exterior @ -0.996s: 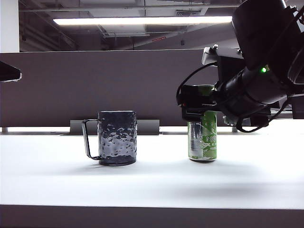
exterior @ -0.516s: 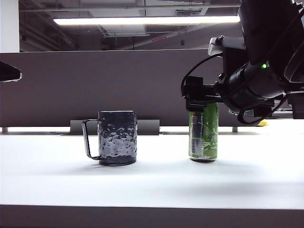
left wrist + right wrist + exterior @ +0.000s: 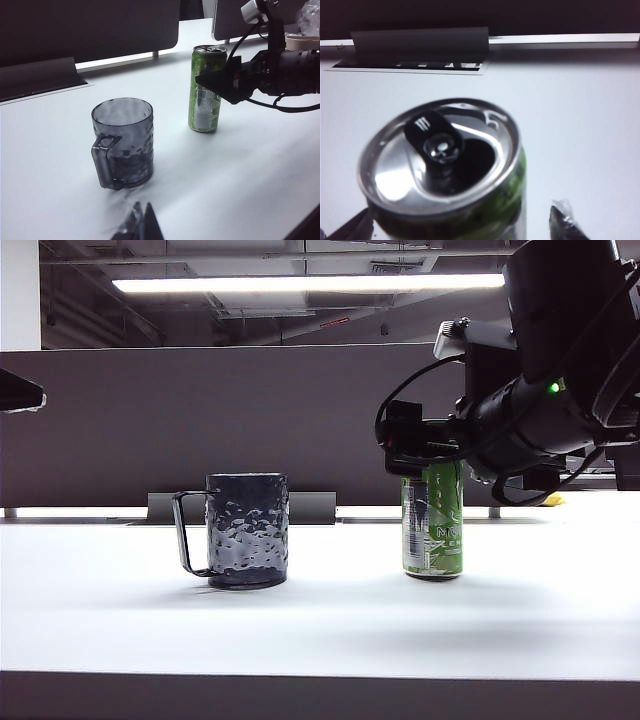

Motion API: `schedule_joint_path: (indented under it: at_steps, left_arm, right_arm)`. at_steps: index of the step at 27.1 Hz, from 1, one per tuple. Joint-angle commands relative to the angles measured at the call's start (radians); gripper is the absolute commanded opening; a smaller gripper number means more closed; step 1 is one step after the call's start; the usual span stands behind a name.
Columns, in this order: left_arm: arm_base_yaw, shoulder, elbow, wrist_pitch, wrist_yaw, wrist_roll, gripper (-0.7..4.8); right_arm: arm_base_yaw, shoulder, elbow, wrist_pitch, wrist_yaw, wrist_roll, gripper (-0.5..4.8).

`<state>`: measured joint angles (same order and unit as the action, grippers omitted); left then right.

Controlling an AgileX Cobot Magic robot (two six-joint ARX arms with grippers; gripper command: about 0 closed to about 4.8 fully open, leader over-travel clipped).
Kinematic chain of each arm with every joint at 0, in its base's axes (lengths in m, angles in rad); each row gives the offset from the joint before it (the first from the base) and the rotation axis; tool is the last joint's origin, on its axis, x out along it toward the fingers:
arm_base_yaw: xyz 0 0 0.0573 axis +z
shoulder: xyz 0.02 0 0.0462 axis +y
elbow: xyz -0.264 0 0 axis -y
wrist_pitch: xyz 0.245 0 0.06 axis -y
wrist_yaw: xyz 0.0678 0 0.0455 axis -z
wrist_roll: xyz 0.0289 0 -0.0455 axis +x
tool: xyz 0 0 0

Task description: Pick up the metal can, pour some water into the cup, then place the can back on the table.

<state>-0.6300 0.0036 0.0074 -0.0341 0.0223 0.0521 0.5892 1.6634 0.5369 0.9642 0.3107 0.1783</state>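
The metal can (image 3: 433,521) stands upright on the white table (image 3: 320,625), well to the right of the cup (image 3: 246,530) in the exterior view, its opened silver top filling the right wrist view. The right gripper (image 3: 412,448) sits at the can's upper part with its jaws spread wide, one fingertip (image 3: 565,222) on each side (contact with the can cannot be told). The left gripper (image 3: 139,227) hangs low near the cup; it is shut and empty.
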Motion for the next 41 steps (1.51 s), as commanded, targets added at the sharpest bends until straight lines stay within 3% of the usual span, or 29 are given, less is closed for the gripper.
schedule_joint_path:
  at_steps: [1,41]
  left_arm:
    - [0.001,0.001,0.001,0.013,0.000,0.000,-0.05]
    - [0.001,0.001,0.001,0.013,0.000,0.000,-0.05]
  right_arm:
    - [0.000,-0.004,0.004,0.050,-0.003,0.004,4.79]
    - [-0.001,0.046,0.064,0.028,0.005,0.004,4.79]
